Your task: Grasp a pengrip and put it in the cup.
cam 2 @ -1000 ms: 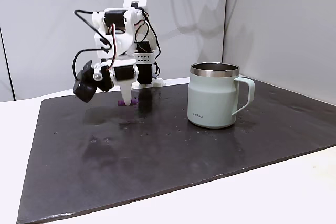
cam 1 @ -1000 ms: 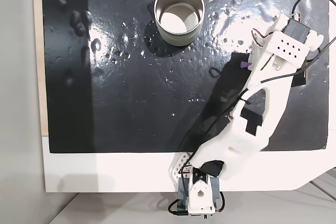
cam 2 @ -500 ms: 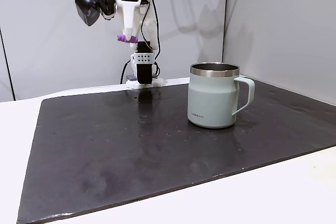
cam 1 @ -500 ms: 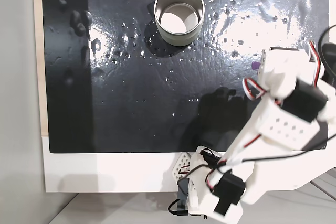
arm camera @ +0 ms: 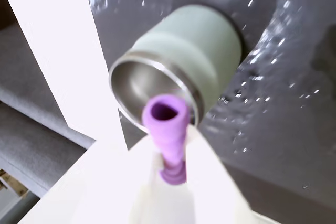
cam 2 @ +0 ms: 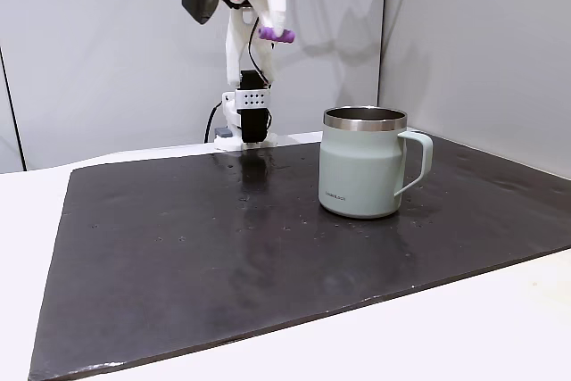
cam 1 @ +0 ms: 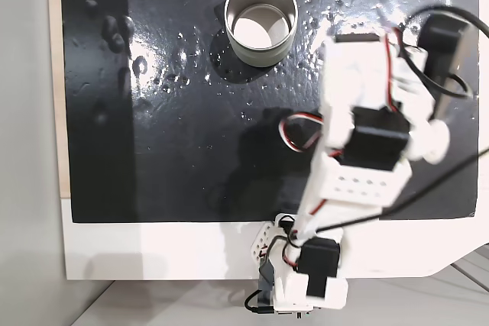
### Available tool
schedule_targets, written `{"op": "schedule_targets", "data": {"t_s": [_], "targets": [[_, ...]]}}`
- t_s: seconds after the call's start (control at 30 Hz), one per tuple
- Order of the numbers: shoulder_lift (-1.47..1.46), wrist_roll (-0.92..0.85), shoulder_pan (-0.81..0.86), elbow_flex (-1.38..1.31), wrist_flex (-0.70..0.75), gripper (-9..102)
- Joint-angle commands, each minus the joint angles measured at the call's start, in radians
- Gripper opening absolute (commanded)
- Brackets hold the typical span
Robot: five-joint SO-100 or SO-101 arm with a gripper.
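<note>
Fingers [arm camera: 202, 182] first, since the wrist view puts them closest: two white plastic tips closed on the small purple ribbed soft pengrip [arm camera: 167, 129], which sticks out past them with its hollow end facing the camera. Behind it sits the round pale grey-green mug with the shiny metal rim [arm camera: 184, 66], tilted in that shot, on the glossy black mat [arm camera: 283, 103].

From the side fixed view, the white arm is reared up high over the back of the mat [cam 2: 223, 247], with the gripper [cam 2: 275, 31] near the top of the frame and the pengrip [cam 2: 277, 35] poking out sideways, well above and apart from the mug [cam 2: 364, 167]. You can see the handle here, pointing right.

Top-down fixed view has the arm stretched over the mat's right half, mug [cam 1: 260, 20] up top with its pale inside showing. Can't make out the pengrip there.
</note>
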Motion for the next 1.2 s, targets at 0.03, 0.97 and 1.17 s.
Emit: {"op": "schedule_targets", "data": {"t_s": [0.03,0.97,1.17], "targets": [[-0.100,0.094,-0.101,-0.156,-0.005,0],[-0.443,0.206,-0.302,-0.471,-0.009,36],[-0.437,0.206,-0.307,-0.451,-0.008,38]]}}
